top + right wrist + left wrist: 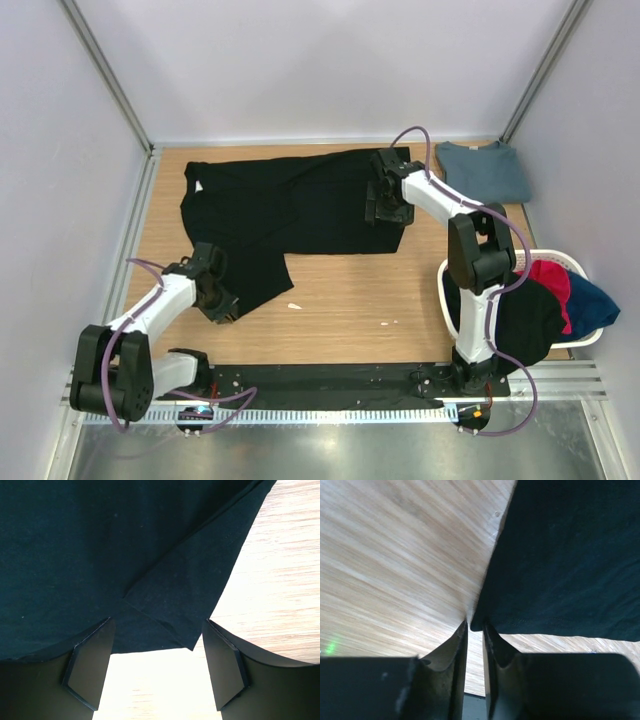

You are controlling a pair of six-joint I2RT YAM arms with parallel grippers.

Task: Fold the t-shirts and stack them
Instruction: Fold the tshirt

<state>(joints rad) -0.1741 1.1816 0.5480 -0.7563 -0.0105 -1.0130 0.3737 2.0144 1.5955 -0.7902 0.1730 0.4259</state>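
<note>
Four fingers [90, 665] over one black t-shirt [300, 205]

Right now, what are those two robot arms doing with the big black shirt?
They are folding a large black cloth t-shirt spread on the wooden table. The left gripper, jaws nearly together, is at its near corner; the right gripper is open over its far right edge. A folded slate-blue t-shirt lies at the back right.
</note>
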